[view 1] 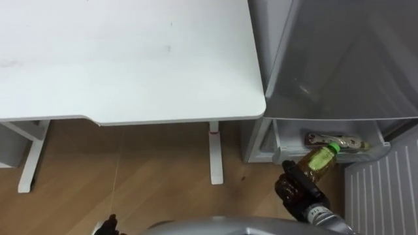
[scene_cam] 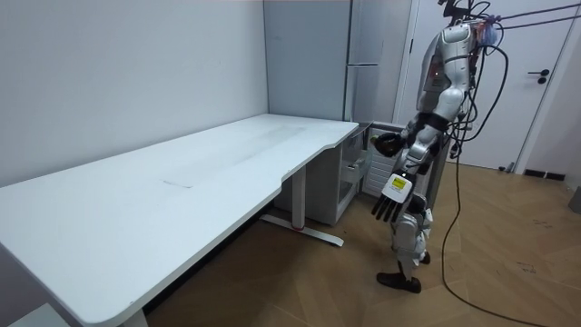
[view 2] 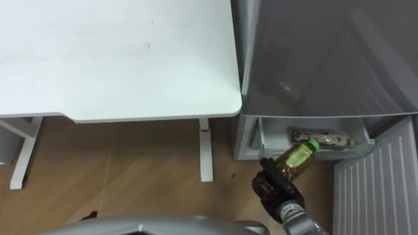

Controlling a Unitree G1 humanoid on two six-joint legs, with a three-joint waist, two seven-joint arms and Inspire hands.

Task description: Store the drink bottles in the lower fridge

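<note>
Drink bottle — green-capped, base hidden in right hand's curled fingers, before open lower fridge.

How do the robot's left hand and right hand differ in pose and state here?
The right hand is curled round a green-capped bottle; the left hand holds nothing, fingers straight. The right hand is up by the open lower fridge compartment; the left hand hangs low beside the robot's leg. Both hands are dark.
</note>
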